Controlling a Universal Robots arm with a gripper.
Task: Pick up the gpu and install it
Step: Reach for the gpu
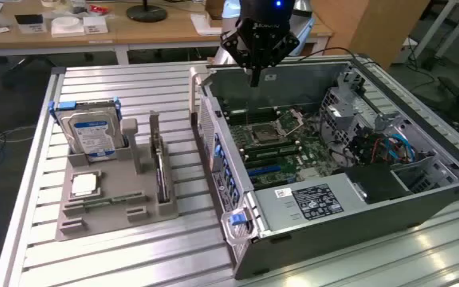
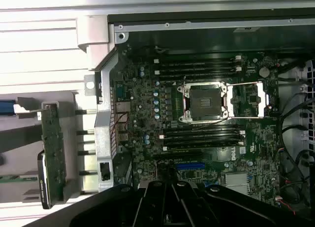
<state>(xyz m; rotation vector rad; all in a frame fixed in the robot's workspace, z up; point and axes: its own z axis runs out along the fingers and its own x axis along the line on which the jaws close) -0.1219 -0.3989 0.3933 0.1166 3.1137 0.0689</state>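
Observation:
The gpu (image 1: 159, 162) stands on edge in a slot of the grey holder tray (image 1: 114, 215), on the exterior view's left of the open computer case (image 1: 333, 197). In the wrist view the gpu (image 2: 52, 153) shows its green circuit-board side beside the case wall. My gripper (image 1: 253, 81) hangs above the far end of the case, well away from the gpu, shut with nothing between its fingers. From the wrist, the gripper (image 2: 170, 200) is seen over the motherboard (image 2: 206, 138), near the blue expansion slot (image 2: 190, 166).
A silver hard drive (image 1: 94, 136) with a blue-white label stands in the tray's far end. A processor (image 1: 83, 184) and a memory stick (image 1: 110, 200) lie in the tray. Cables and a drive cage (image 1: 381, 143) crowd the case's right side. The slatted metal table (image 1: 118, 89) carries it all.

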